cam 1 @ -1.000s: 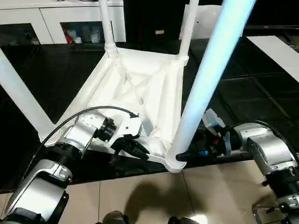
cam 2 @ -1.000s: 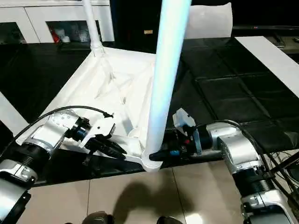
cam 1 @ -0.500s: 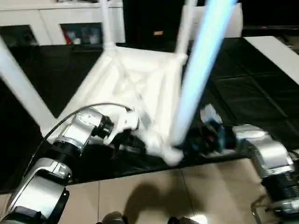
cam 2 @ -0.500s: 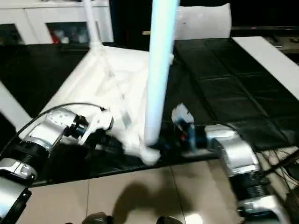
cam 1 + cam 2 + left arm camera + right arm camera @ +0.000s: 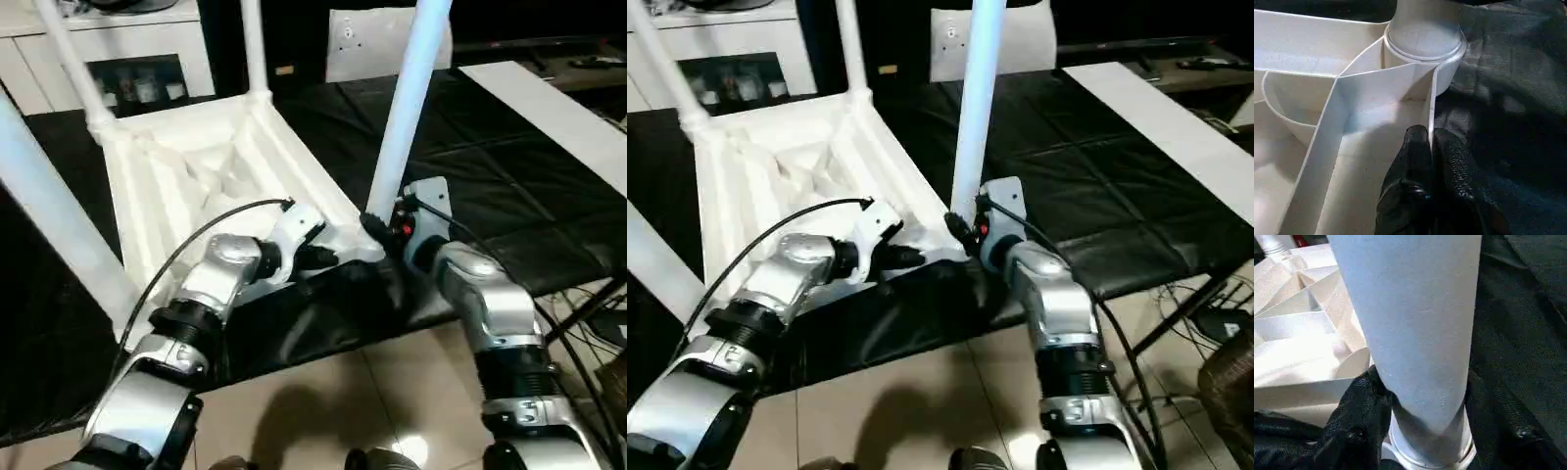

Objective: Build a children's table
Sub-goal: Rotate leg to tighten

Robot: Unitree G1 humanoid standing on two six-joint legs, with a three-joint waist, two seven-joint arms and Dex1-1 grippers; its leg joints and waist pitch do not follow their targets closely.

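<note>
**Both jaws on the upturned children's table at its near corner**

The children's table (image 5: 211, 162) lies upside down in front of me on a bench covered with black cloth (image 5: 509, 196), its ribbed white underside facing up and its legs rising out of the corner sockets. The nearest leg (image 5: 404, 108) stands upright in the corner socket (image 5: 1425, 41) closest to me, at the bench's front edge.

My left jaws (image 5: 1431, 154) are closed tight on the thin outer wall (image 5: 1431, 103) of the tabletop, one black finger on each side of it, just beside that near corner socket. My silver left forearm (image 5: 211, 284) reaches in from the lower left, with a black cable looping over it.

My right jaws (image 5: 1425, 421) are wrapped around the nearest leg low down, right above its socket, with a black finger (image 5: 1359, 416) pressed against each side of the round white shaft. My right forearm (image 5: 485, 304) comes in from the lower right.

Behind the bench stands a white cabinet (image 5: 127, 59) with glass doors. A flat white board (image 5: 549, 113) lies along the bench's right side, well apart from the children's table. The floor (image 5: 323, 401) below me is pale tile
</note>
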